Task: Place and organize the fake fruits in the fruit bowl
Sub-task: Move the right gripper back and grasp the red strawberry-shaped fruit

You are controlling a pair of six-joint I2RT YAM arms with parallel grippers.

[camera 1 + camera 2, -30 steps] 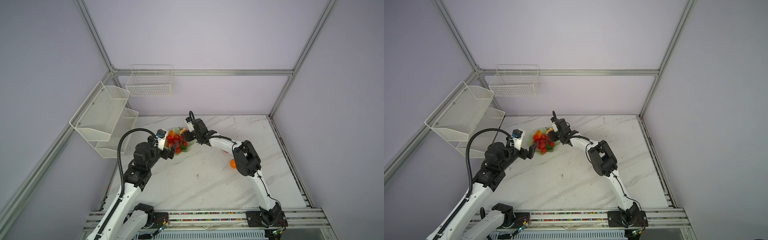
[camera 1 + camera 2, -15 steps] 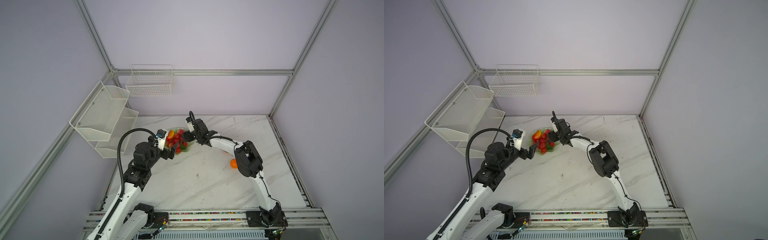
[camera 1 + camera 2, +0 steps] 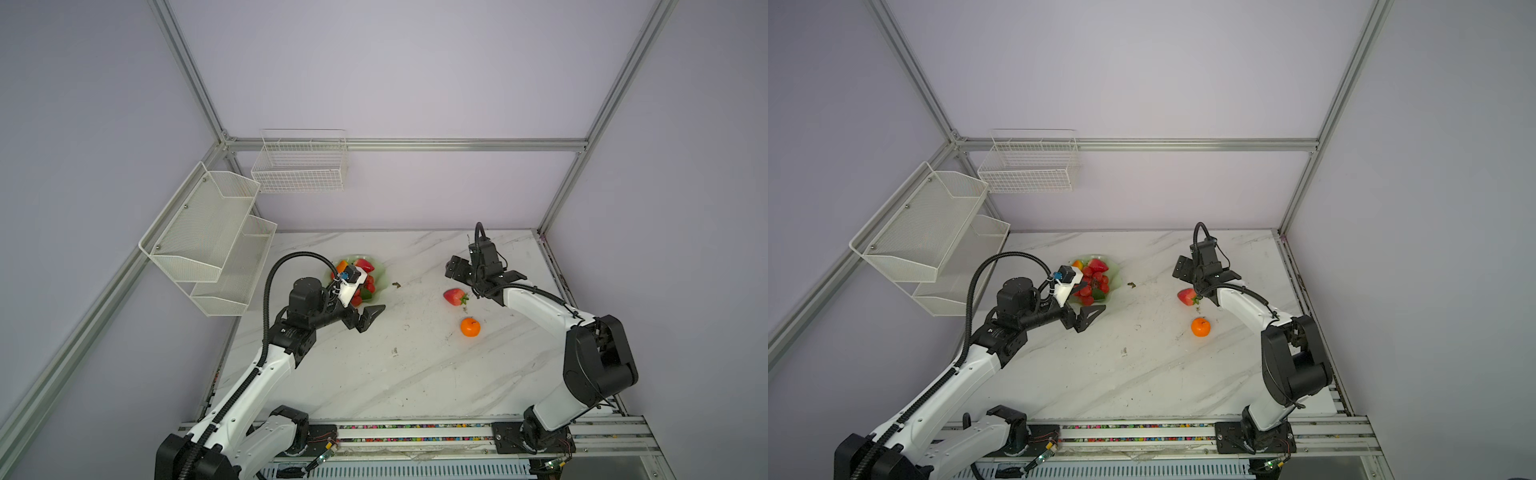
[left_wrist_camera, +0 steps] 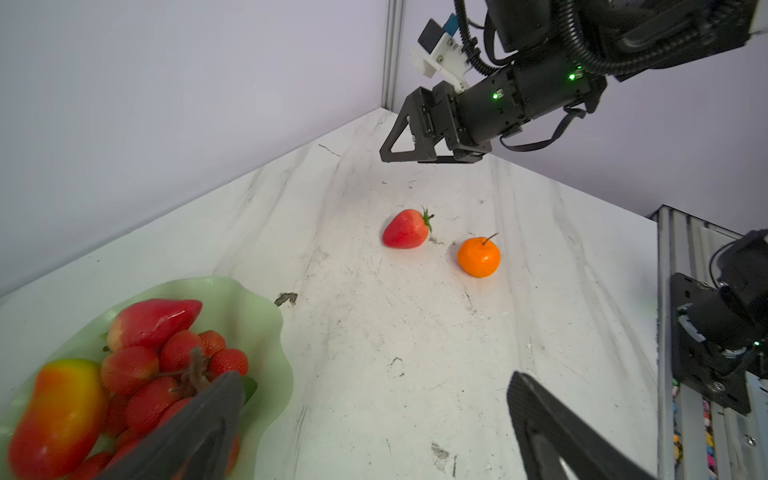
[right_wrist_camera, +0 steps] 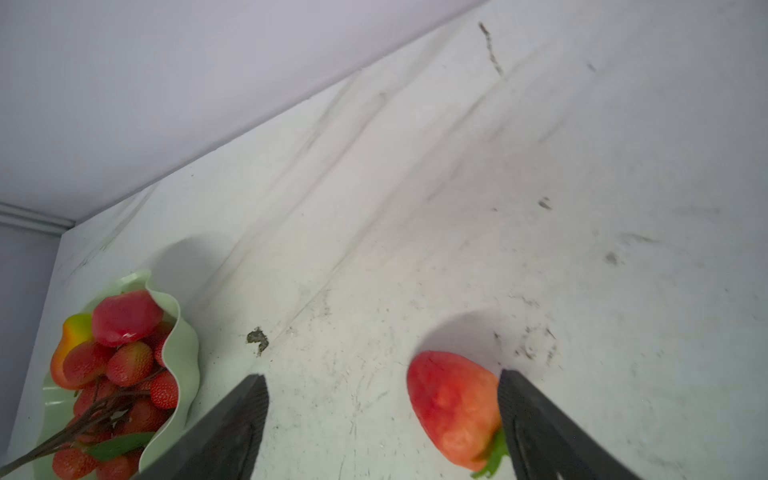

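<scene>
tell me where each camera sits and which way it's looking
both top views: high over the front edge, looking down on the table; left arm and right arm show.
left wrist: on the left arm, looking past its open left pincer at the strawberry, mandarin and right pincer.
right wrist: on the right arm, looking down between its own fingers at that strawberry.
shared: both wrist views show the strawberry and the fruit bowl.

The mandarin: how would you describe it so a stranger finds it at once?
On the marble table, look right, away from the green bowl. Two fruits lie loose there; the mandarin is the round orange one, nearer the front edge than the red strawberry.
</scene>
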